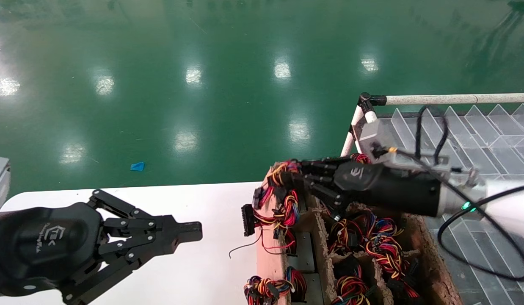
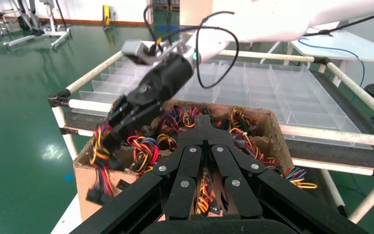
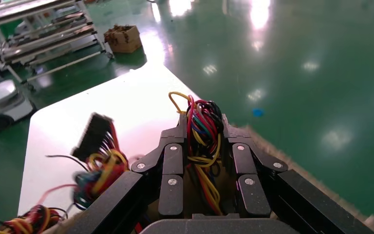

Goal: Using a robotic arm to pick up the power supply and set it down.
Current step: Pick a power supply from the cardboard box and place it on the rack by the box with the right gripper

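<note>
My right gripper [image 1: 283, 183] hangs over the far left corner of a cardboard box [image 1: 268, 262], shut on a bundle of red, yellow, black and blue wires [image 3: 200, 117] of a power supply. The wires [image 1: 287, 205] droop over the box wall, and a black connector [image 1: 248, 220] dangles above the white table [image 1: 202, 271]. The metal body of that power supply is hidden behind the gripper and wires. My left gripper [image 1: 195, 231] rests shut and empty over the table to the left, pointing at the box.
The box holds several wire bundles [image 1: 378, 243] and grey metal units [image 1: 303, 250] in cardboard compartments. A clear divided tray [image 1: 490, 135] on a pipe frame [image 1: 435, 99] stands to the right. Green floor lies beyond the table edge, with a blue scrap [image 1: 137, 166] on it.
</note>
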Robot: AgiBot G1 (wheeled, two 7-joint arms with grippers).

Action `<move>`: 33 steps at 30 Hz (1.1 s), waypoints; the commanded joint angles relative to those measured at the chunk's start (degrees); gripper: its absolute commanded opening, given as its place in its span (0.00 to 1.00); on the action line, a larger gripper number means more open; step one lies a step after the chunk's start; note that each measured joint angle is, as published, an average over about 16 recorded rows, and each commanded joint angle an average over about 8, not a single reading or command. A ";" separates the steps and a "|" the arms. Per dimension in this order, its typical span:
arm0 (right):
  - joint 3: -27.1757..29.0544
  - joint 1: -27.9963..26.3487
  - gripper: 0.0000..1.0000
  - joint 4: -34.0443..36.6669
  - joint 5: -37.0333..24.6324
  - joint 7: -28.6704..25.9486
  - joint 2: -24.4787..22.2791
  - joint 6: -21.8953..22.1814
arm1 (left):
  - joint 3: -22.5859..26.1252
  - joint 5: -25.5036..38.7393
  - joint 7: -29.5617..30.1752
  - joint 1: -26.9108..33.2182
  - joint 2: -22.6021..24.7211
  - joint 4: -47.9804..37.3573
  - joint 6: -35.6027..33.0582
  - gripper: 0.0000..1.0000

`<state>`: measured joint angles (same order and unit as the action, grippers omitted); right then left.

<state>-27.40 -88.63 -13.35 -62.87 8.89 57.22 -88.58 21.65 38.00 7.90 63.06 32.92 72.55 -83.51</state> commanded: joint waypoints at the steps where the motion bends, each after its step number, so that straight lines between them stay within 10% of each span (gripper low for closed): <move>1: -0.12 -0.90 0.00 -0.81 -0.18 0.13 -0.57 -1.04 | 0.00 0.00 0.00 0.00 0.00 0.00 0.00 0.00; 20: -1.54 -15.93 0.00 -24.99 -2.26 -6.83 -9.46 -0.26 | 0.01 -0.01 0.00 0.00 0.00 0.00 0.00 0.00; 33: -4.40 -33.06 0.00 -20.69 -11.38 -3.13 -9.92 0.50 | 0.02 -0.01 -0.01 0.00 -0.01 0.00 0.01 0.00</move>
<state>-31.84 -121.35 -33.39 -74.25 6.03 47.43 -87.79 21.66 37.99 7.89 63.06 32.91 72.55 -83.50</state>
